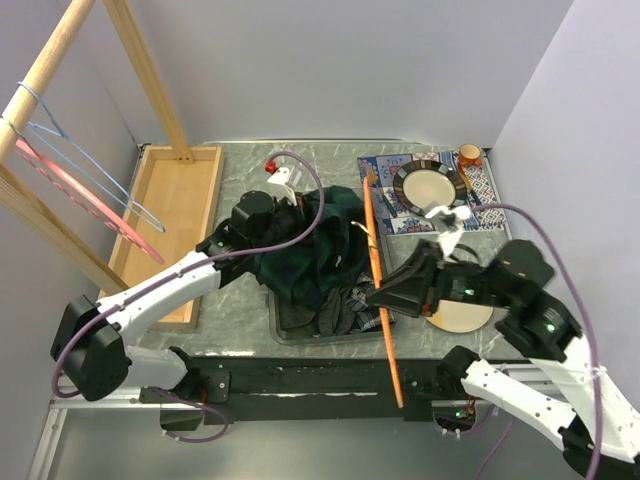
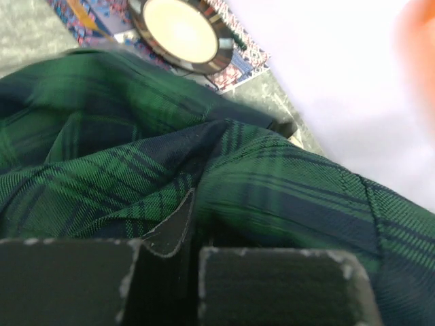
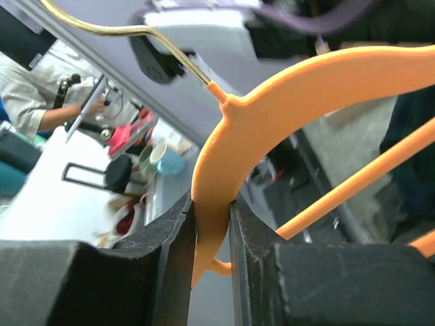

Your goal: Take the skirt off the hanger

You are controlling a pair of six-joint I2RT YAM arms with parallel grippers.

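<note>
- Over the grey bin (image 1: 283, 332) at the middle of the table, the dark green and navy plaid skirt (image 1: 310, 250) lies heaped, spilling onto a pile of other dark clothes.
- Along the skirt's right edge runs the long orange plastic hanger (image 1: 378, 268), its long axis going from far to near, from beside the striped placemat (image 1: 398, 215) down to the black rail at the arms' bases.
- Clamped on the hanger's curved shoulder just below the metal hook is the right gripper (image 3: 212, 224); its wrist view shows both fingers pressed flat against the orange plastic.
- On the opposite, left side of the heap sits the left gripper (image 2: 194, 255), buried in the fabric; its pads appear nearly together with a dark fold of cloth between them, so it seems to be pinching the skirt.
- Skirt and hanger therefore lie side by side, cloth to the left and hanger to the right, one arm on each.
- No cloth is seen clipped or looped on the hanger in these views.
- My judgement: the coming move depends on pulling apart crosswise to the hanger's length, the left arm drawing cloth leftward while the right holds or carries the hanger rightward.
</note>
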